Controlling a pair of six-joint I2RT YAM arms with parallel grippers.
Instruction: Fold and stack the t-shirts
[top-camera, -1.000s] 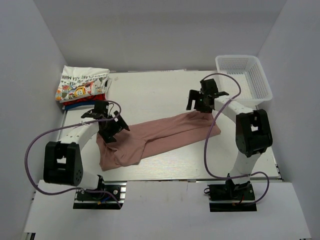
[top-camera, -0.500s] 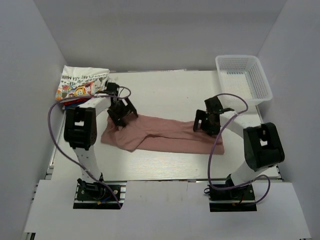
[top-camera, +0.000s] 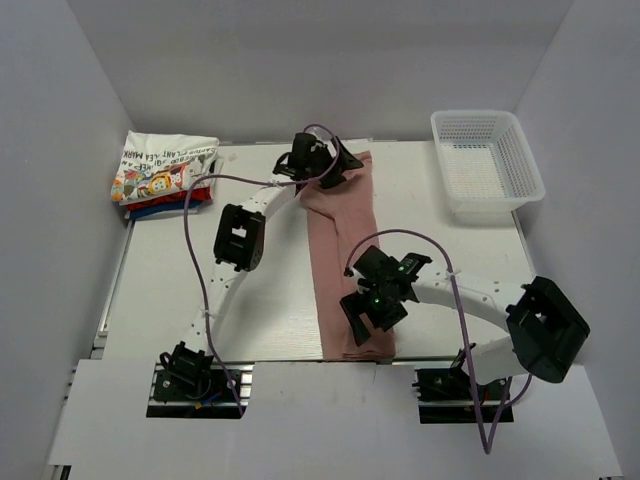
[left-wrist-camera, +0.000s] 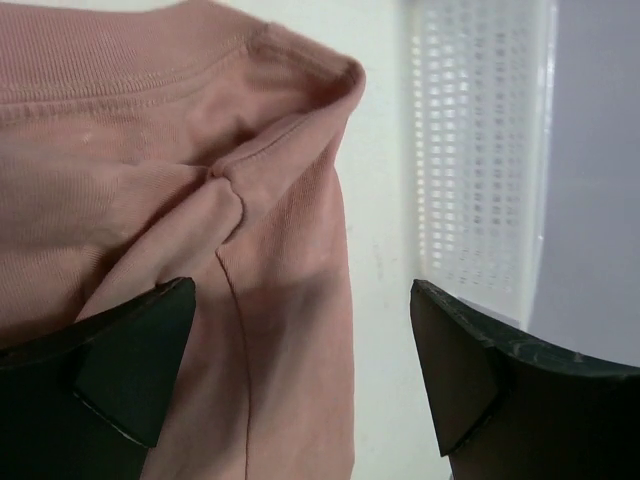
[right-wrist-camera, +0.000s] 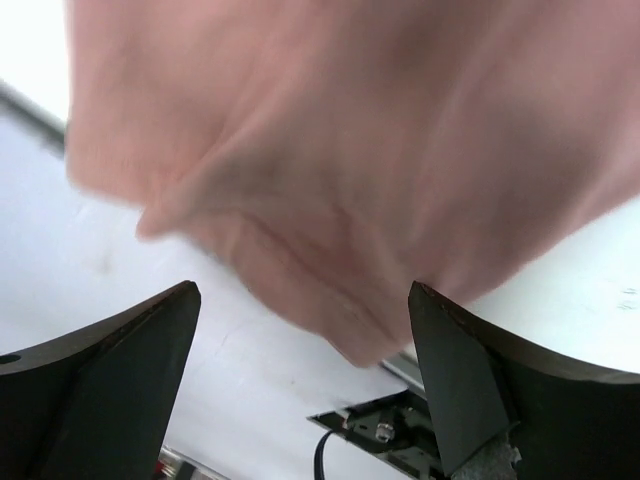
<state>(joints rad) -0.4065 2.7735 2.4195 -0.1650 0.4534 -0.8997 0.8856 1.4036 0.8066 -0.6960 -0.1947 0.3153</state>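
Pink tee (top-camera: 340, 250) lies as 1 long narrow strip down the table (top-camera: 250, 300) centre, far end by the far edge, near end right at the near edge. Far end is bunched, w/ a stitched hem folded over in left wrist view. L gripper (left-wrist-camera: 300, 300) is over that far end, jaws wide, nothing gripped. R gripper (right-wrist-camera: 302, 290) is over the near end, jaws wide too, cloth under it blurred. Bare table both sides of the strip. Stack of folded tees (top-camera: 165, 170) in far-left corner, well apart: white printed on top, red + blue below. Print text too small to read. White mesh basket (top-camera: 487, 125) far right, apart from the tee.
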